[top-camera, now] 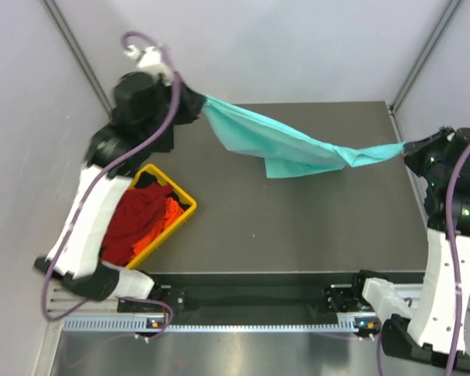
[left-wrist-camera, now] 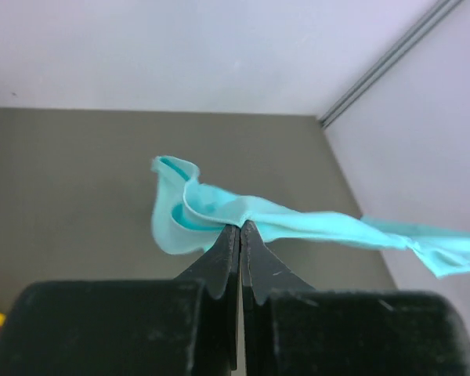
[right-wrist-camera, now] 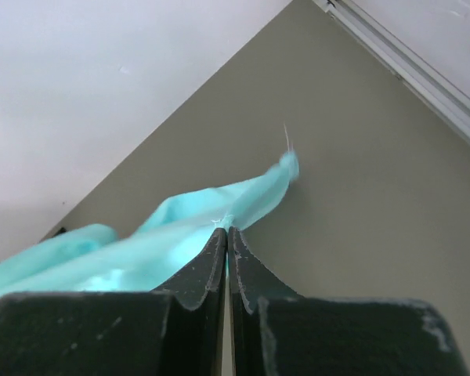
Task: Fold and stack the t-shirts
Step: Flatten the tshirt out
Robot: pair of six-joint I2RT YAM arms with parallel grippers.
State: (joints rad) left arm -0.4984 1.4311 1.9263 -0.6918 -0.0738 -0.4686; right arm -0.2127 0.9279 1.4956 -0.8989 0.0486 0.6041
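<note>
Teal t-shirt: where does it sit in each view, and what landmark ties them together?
Top external: teal t-shirt stretched across upper middle, from left hand to right hand.
Left wrist: teal t-shirt at centre, trailing to right edge.
Right wrist: teal t-shirt lower left, reaching the fingertips.
Shared landmark: the grey table under it.

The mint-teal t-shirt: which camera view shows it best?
The top external view: it shows the whole mint-teal t-shirt stretched above the table between the left gripper and the right gripper. Each wrist view shows only a bunched end pinched in its own shut jaws.
</note>
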